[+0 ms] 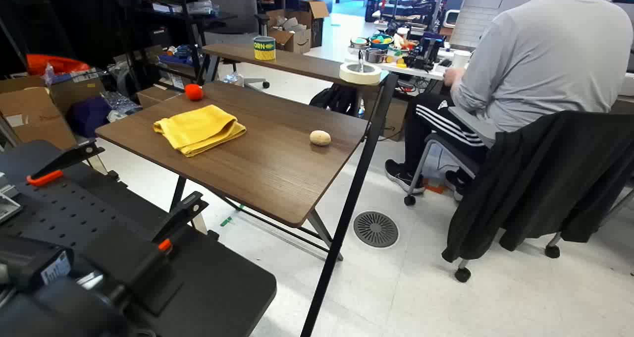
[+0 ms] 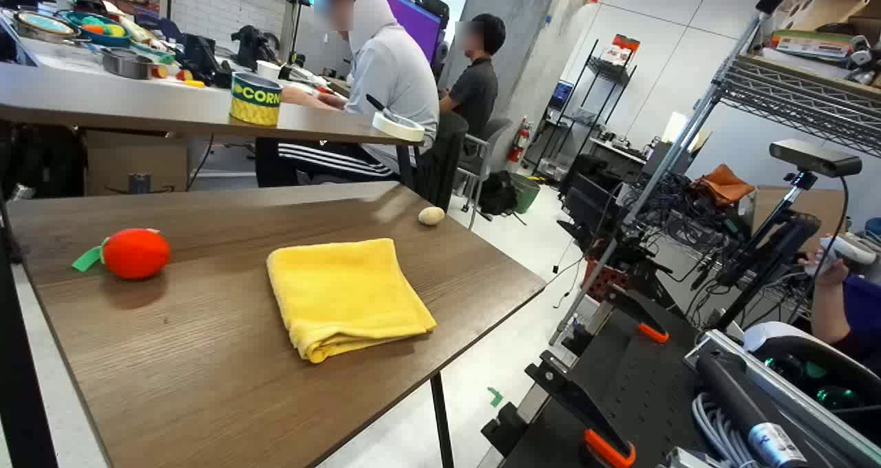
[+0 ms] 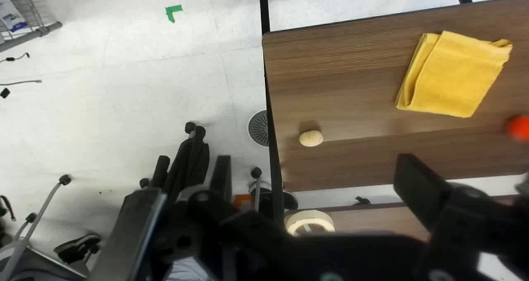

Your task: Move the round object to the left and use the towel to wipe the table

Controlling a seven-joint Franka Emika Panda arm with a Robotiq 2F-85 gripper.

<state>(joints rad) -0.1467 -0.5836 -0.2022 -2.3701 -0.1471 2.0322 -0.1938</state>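
The round object, a small tan ball (image 1: 320,138), rests on the dark brown table (image 1: 277,178) near one short edge; it also shows as a ball (image 2: 431,216) in an exterior view and as a ball (image 3: 311,138) in the wrist view. A folded yellow towel (image 1: 200,129) lies flat on the same tabletop, apart from the ball, and the towel (image 2: 347,299) appears in both exterior views and as a towel (image 3: 454,76) in the wrist view. My gripper (image 3: 314,165) is well above the table, its fingers spread wide with nothing between them. Only one exterior view shows the gripper.
A red-orange object (image 1: 194,92) with a green tag sits beyond the towel. Along the table's back runs a raised shelf (image 1: 307,65) bearing a corn can (image 1: 264,48) and a tape roll (image 1: 360,73). A slanted black post (image 1: 354,198) stands by the table. A person (image 1: 545,54) sits nearby.
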